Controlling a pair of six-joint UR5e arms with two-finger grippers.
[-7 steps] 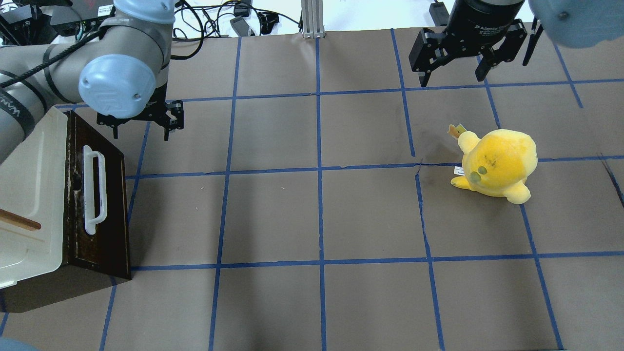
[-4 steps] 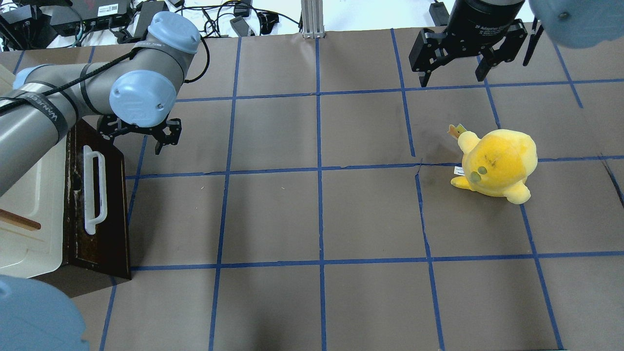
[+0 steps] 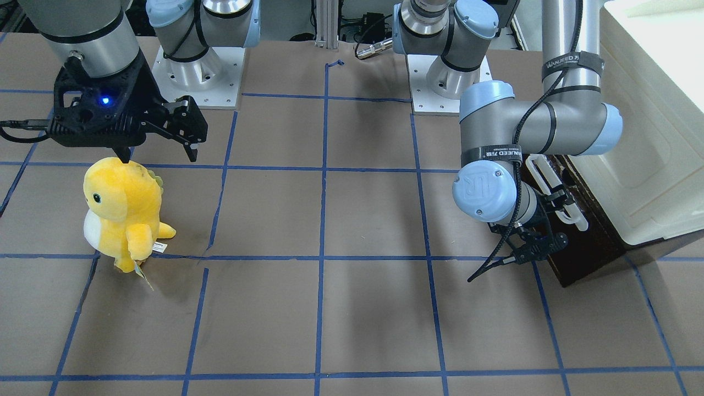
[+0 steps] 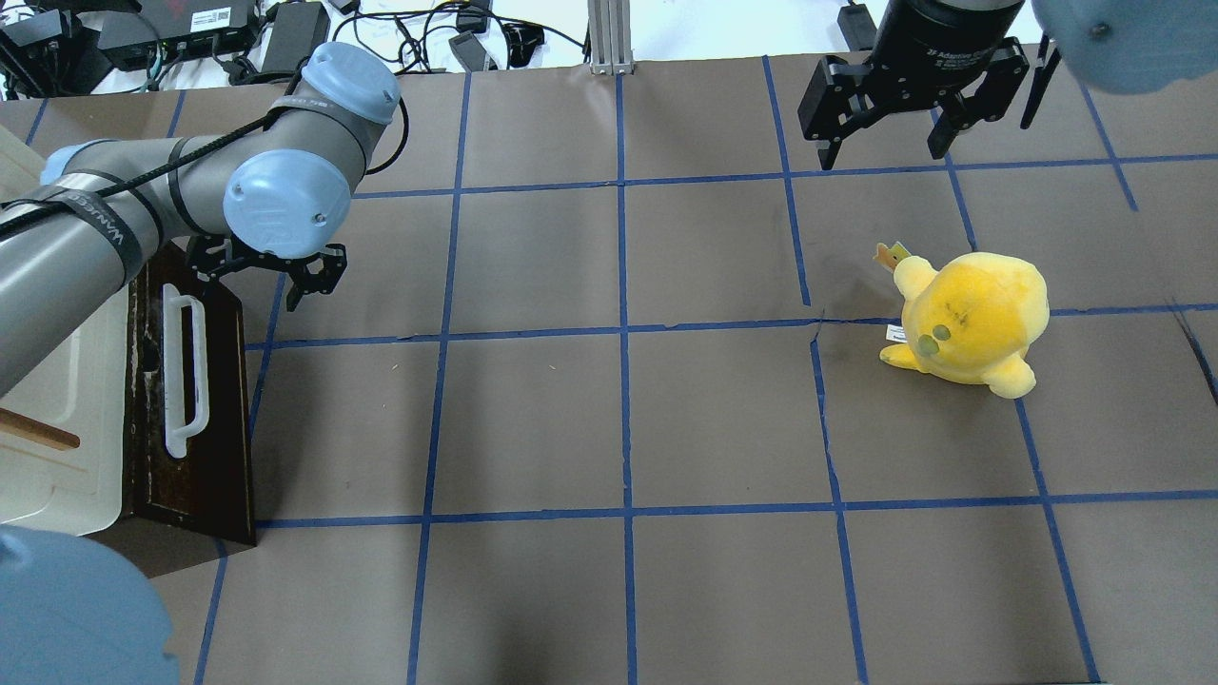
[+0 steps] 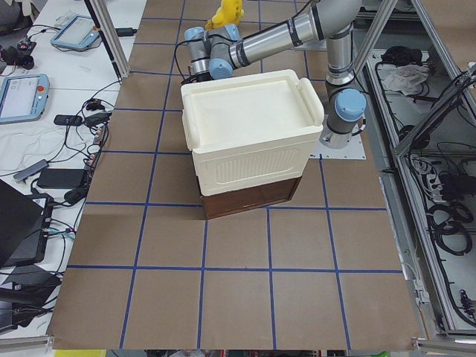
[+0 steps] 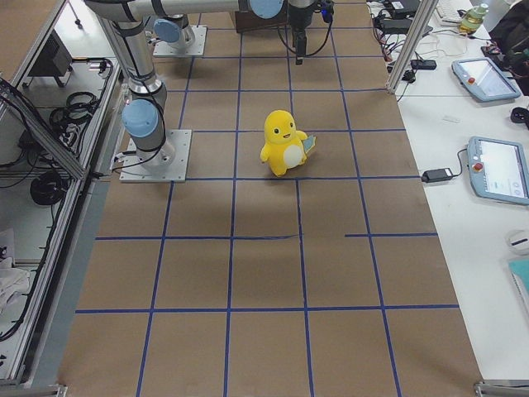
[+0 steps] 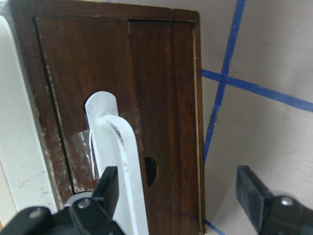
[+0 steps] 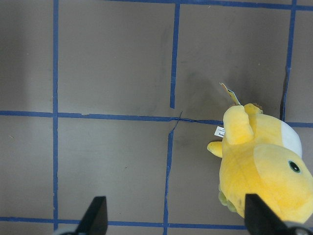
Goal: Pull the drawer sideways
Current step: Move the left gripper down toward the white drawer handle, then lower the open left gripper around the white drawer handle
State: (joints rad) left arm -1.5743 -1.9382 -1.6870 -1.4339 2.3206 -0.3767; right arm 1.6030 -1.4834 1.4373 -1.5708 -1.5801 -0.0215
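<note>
The drawer's dark brown front panel (image 4: 214, 409) with its long white bar handle (image 4: 181, 376) faces right, against the cream cabinet body (image 4: 57, 400) at the table's left edge. My left gripper (image 4: 257, 283) is open and empty at the far end of the panel. In the left wrist view the gripper (image 7: 178, 188) hangs close over the panel (image 7: 161, 73), with one fingertip (image 7: 110, 181) at the handle (image 7: 120, 147) and not closed on it. It also shows in the front view (image 3: 536, 248). My right gripper (image 4: 883, 147) is open and empty, high at the far right.
A yellow plush toy (image 4: 971, 319) stands at the right of the brown table with blue tape lines, below my right gripper (image 3: 159, 155). A wooden stick (image 4: 38, 433) lies on the cabinet top. Cables and boxes lie beyond the table's far edge.
My left arm has swung down and my left gripper has moved closer to the far end of the drawer front. The right arm, plush and drawer have not moved.
</note>
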